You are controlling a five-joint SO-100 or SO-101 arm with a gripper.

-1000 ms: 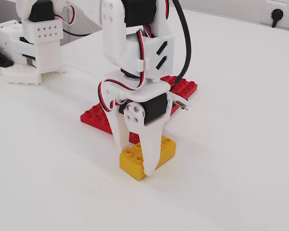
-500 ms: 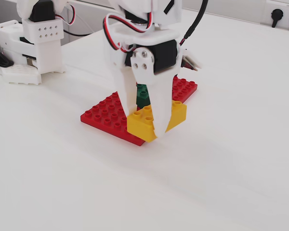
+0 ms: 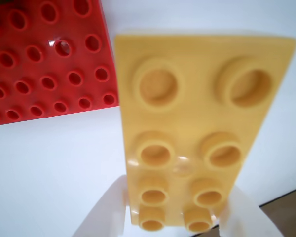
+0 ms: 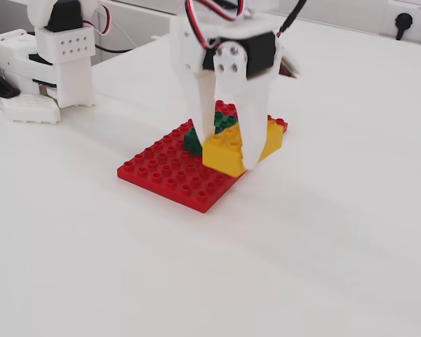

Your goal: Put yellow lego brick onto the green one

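Note:
My white gripper (image 4: 228, 158) is shut on the yellow lego brick (image 4: 228, 149) and holds it in the air above the right edge of the red baseplate (image 4: 172, 172). The green one (image 4: 209, 126) sits on the baseplate just behind the yellow brick, partly hidden by my fingers. In the wrist view the yellow lego brick (image 3: 187, 128) fills the frame, studs facing the camera, clamped between the two white fingers (image 3: 106, 212) at the bottom. The green one is out of sight in the wrist view.
The red baseplate (image 3: 44, 59) shows at the wrist view's upper left. The arm's white base (image 4: 45, 63) stands at the back left. A wall socket (image 4: 407, 21) is at the far right. White tabletop lies all around.
The gripper closed on the yellow brick on the table, lifted it, and carried it back and up toward the green brick on the baseplate.

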